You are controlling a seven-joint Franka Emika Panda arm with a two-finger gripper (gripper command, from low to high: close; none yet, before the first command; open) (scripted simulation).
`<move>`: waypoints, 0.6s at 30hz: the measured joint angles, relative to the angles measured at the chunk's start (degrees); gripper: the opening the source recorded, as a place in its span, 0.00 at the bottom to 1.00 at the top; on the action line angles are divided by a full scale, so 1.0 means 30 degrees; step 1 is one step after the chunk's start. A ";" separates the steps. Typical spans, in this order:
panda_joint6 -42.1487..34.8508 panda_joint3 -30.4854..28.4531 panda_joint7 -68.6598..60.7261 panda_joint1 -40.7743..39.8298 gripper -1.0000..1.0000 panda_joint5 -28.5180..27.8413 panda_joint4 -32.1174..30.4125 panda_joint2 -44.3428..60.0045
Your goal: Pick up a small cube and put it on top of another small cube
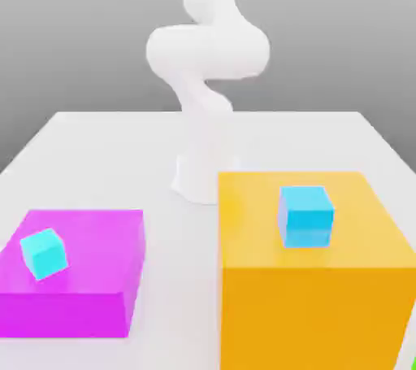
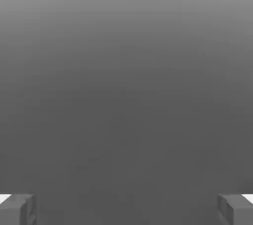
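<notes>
A flat white counter (image 1: pixel 106 149) is observed carrying two coloured blocks in the exterior view. A low magenta rectangular block (image 1: pixel 73 295) is placed toward the exterior view's left, and a taller orange rectangular block (image 1: pixel 313 311) toward the exterior view's right; the two are set apart with bare counter between them. One small cyan cube (image 1: pixel 43 253) is found resting on the top face of the magenta block, turned at an angle to that block's edges. A second small cyan cube (image 1: pixel 306 215) is found resting on the top face of the orange block, roughly square to its edges. The white robot arm (image 1: pixel 207 51) is seen rising from its base on the counter behind the orange block. In the hand view, the claw (image 2: pixel 126 209) is recorded with its two grey fingertips (image 2: pixel 17 209) standing wide apart, nothing being held between them, against a plain grey background.
</notes>
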 joint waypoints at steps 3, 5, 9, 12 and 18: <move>0.1168 -0.0035 -0.2680 0.1883 0.50 0.0310 -0.1018 0.1943; 0.1909 0.0021 -0.4411 0.3027 0.50 0.0535 -0.1667 0.3187; 0.3384 0.0234 -0.7801 0.5252 0.50 0.0920 -0.2957 0.5657; 0.4490 0.0560 -1.0319 0.6783 0.50 0.1173 -0.3922 0.7504; 0.6712 0.1705 -1.5019 0.9323 0.50 0.1221 -0.5858 1.1185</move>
